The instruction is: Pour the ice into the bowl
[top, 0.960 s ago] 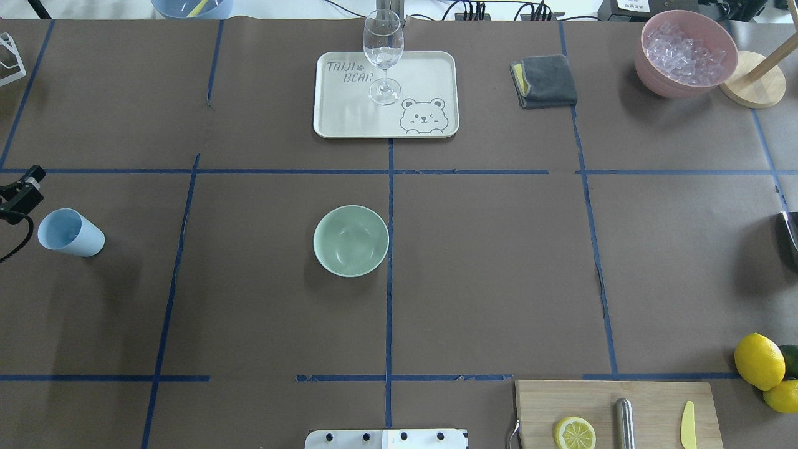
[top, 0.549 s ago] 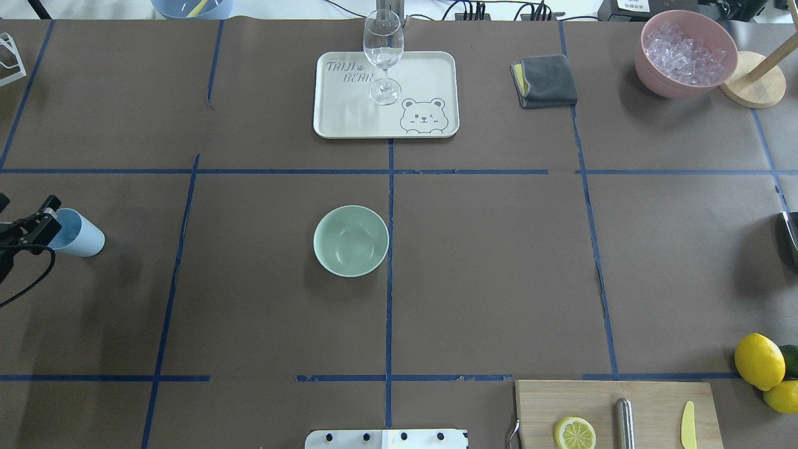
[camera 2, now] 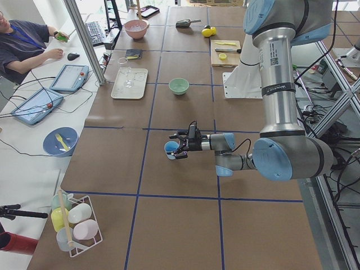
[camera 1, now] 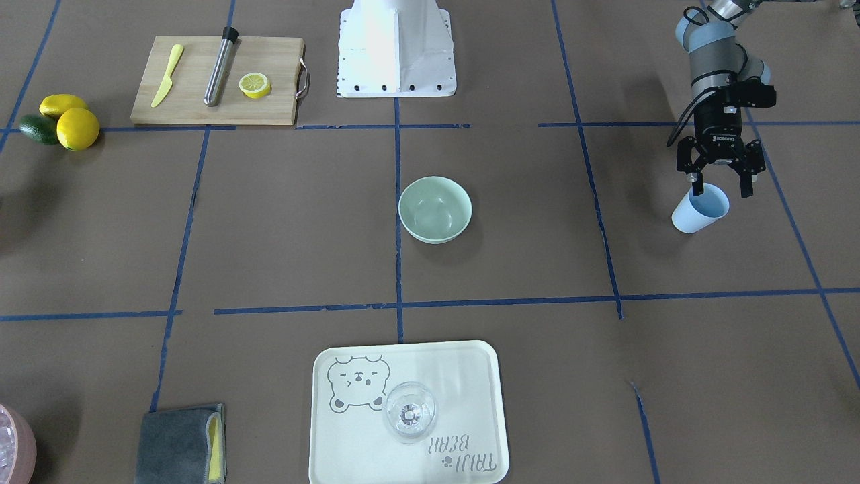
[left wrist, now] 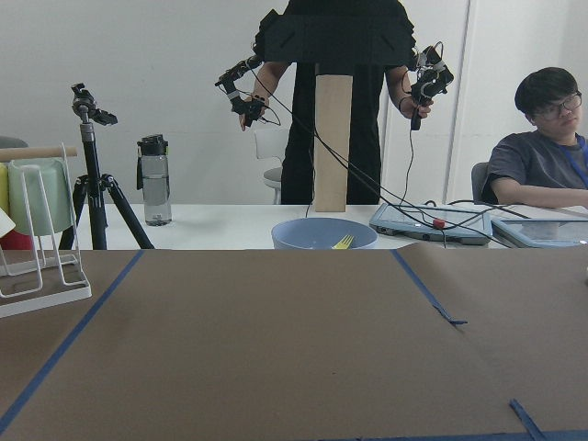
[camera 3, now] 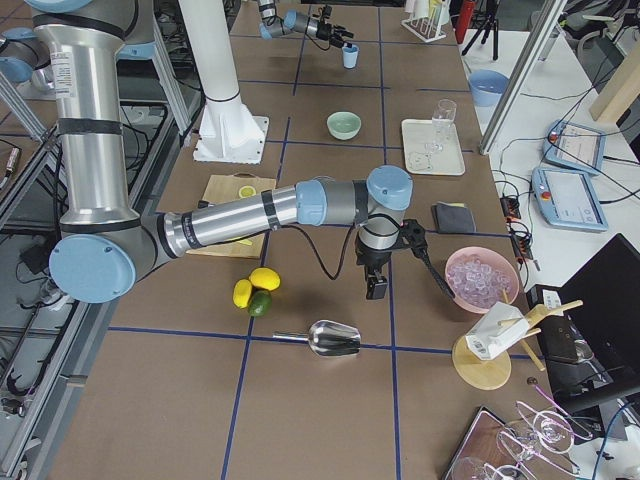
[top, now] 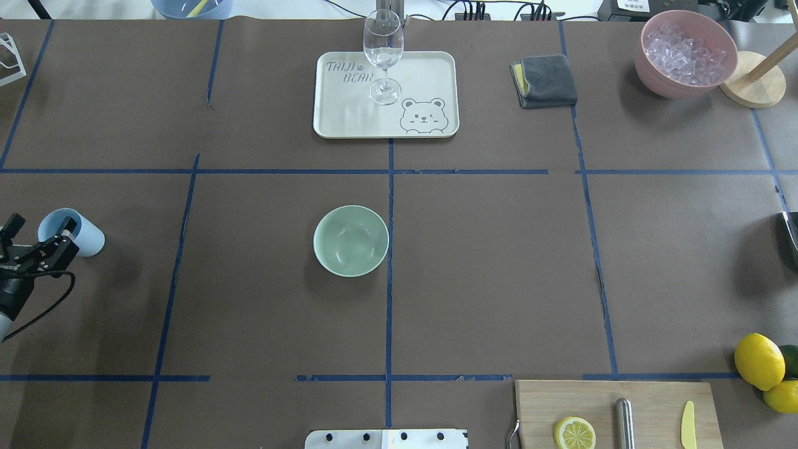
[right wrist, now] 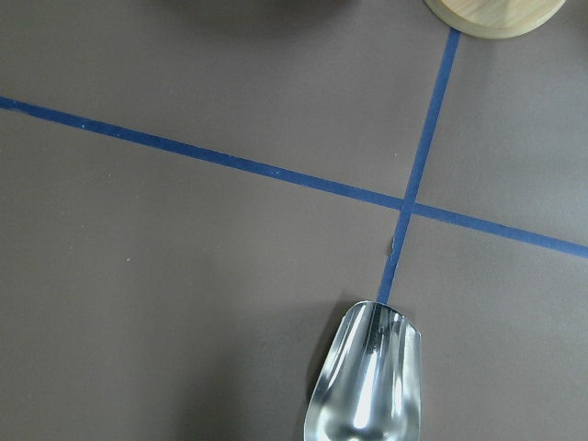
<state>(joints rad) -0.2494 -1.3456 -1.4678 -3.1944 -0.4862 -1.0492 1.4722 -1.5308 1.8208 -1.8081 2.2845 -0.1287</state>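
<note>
The pale mint-green bowl (top: pixel 351 241) stands empty at the table's middle; it also shows in the front view (camera 1: pixel 435 208). The ice (top: pixel 682 53) fills a pink vessel (top: pixel 648 75) at the far right corner. My left gripper (top: pixel 40 229) is open at the left edge, its fingers on either side of the mouth of a light blue cup (top: pixel 87 240). In the front view the left gripper (camera 1: pixel 720 187) has its fingers at the cup's mouth. My right gripper (camera 3: pixel 375 290) shows only in the exterior right view, near the pink vessel; it is open.
A cream tray (top: pixel 430 75) with a wine glass (top: pixel 383 53) stands at the far middle, a grey cloth (top: pixel 543 81) to its right. A cutting board (top: pixel 654 399) with a lemon slice, and lemons (top: pixel 759 360), lie near right. A metal scoop (right wrist: pixel 367 386) lies under the right wrist.
My left gripper has moved from beyond the light blue cup towards the robot, and its open fingers now stand at the cup's mouth. Nothing else has moved.
</note>
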